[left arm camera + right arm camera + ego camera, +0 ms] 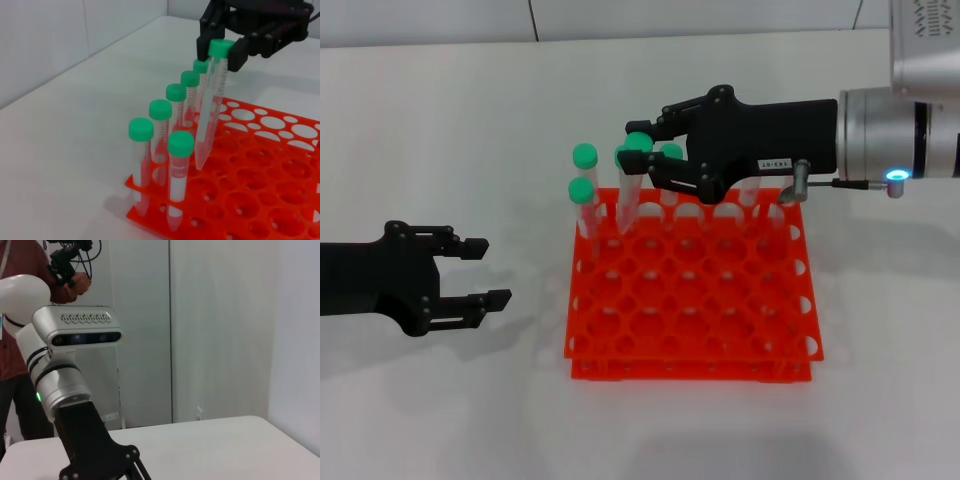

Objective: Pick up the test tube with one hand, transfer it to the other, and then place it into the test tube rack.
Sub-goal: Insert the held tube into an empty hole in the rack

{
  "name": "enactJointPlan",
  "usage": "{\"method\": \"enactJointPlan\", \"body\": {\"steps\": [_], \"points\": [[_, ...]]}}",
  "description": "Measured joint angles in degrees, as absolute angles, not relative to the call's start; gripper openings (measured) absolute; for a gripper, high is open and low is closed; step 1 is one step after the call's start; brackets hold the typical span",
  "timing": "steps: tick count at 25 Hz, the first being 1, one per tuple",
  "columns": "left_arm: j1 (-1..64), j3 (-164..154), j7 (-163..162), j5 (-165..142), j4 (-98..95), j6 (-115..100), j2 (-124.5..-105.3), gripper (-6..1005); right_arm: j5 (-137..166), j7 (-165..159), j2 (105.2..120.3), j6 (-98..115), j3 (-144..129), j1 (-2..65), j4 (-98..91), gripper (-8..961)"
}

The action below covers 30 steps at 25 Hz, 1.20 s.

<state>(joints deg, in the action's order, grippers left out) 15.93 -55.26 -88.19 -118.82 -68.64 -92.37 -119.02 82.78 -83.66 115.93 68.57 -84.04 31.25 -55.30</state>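
The test tube (211, 100) is gripped just under its green cap by the right tool (645, 160), whose fingers are clenched on it above the rear left part of the test tube rack (692, 300). The tube is held slightly tilted, its tip at the rack's upper tier beside a row of other capped tubes (170, 125) standing along the rack's back edge. The left tool (475, 272) is held released, low over the white counter (470, 130), well apart from the rack's left side.
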Motion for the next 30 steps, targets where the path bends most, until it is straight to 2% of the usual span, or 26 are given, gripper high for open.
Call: {"method": "enactJointPlan", "body": {"steps": [30], "points": [[15.9,-55.3,-87.4,-118.9,-67.9,-92.4,-119.0,644,82.6,-83.8,115.52,66.5,-85.2,34.0,-52.6,288]]}}
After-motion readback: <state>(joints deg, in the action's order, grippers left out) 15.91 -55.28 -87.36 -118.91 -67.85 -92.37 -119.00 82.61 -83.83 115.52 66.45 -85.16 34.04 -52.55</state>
